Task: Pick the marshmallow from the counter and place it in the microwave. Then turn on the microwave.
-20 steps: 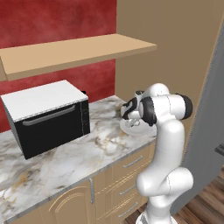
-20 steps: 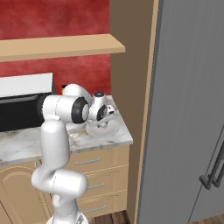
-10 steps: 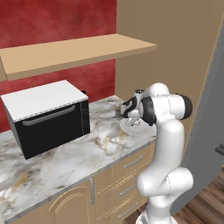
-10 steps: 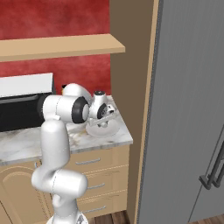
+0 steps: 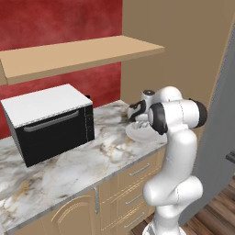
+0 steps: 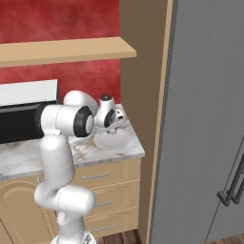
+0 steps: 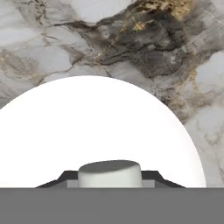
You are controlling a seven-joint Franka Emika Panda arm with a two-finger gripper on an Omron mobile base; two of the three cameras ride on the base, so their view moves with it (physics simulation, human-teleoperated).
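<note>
Two dark fingertips (image 7: pixel 151 176) flank the marshmallow (image 7: pixel 110 173), which is held just above the white plate (image 7: pixel 87 127) at the counter's (image 5: pixel 82 160) end, well right of the black oven (image 5: pixel 50 121). The gripper (image 7: pixel 110 177) hangs low over the plate, jaws closed about the lump, holding it. Advice: keep squeezing gently and centred, and keep lifting straight up off the plate.
</note>
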